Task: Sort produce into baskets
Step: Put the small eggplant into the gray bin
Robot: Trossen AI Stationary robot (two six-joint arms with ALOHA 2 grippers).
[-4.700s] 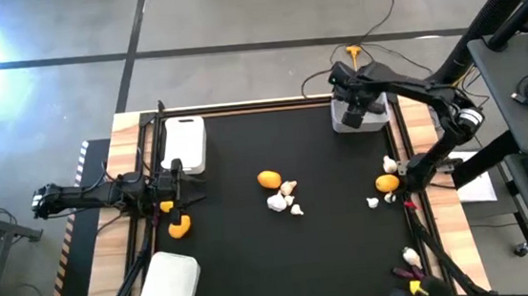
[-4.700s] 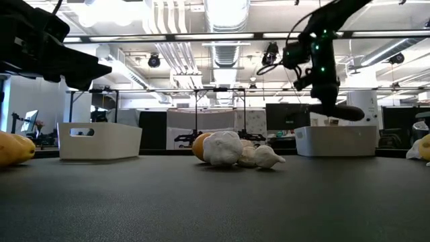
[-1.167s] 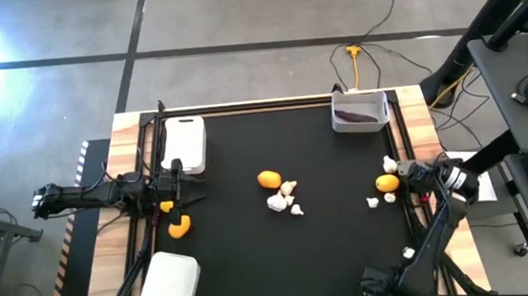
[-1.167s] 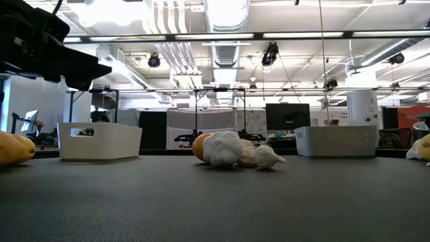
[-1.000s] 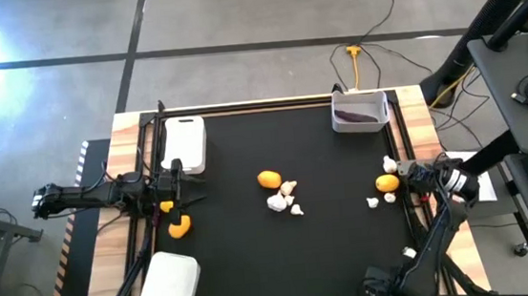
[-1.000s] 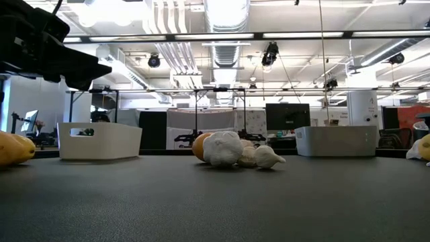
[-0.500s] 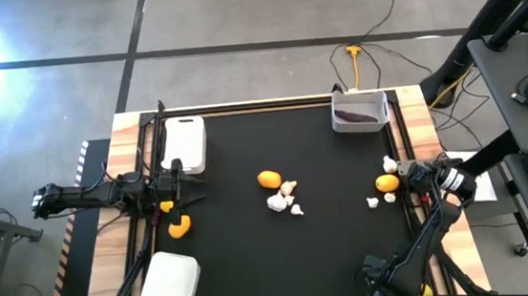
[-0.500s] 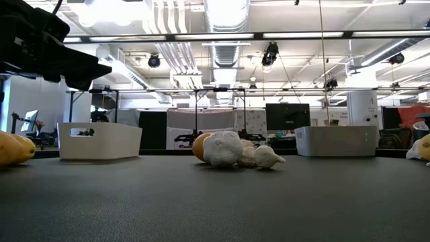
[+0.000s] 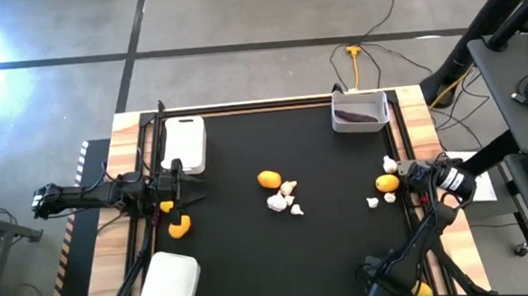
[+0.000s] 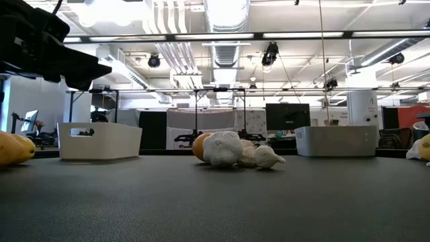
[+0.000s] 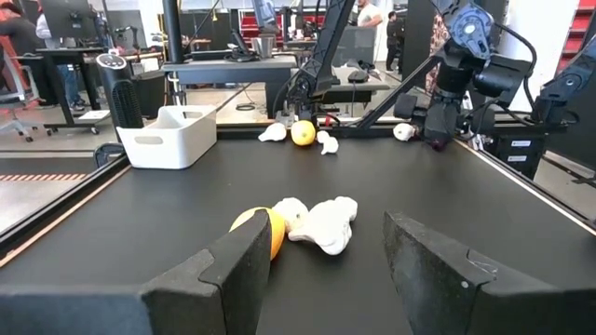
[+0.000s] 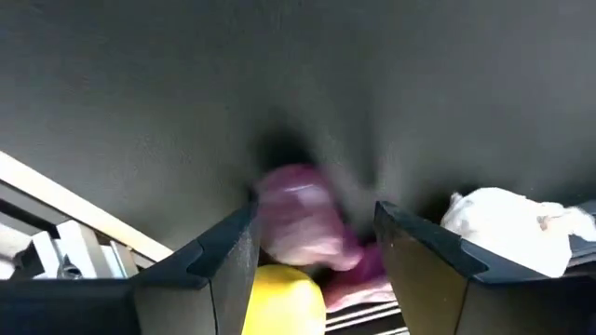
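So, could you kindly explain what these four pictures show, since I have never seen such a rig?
Two dark robot arms work at a black table, sorting produce into white baskets. One camera looks straight down, one sits at table height, and one rides on each wrist. The left end effector waits open at the left edge beside a lemon. The right end effector, open and holding nothing, hovers over a purple piece at the near right corner. Another lemon and garlic lie mid-table; the far right basket holds purple produce.

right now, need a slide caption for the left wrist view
Open left pincer faces an orange fruit and whitish lumpy pieces on the black table, white basket beyond.
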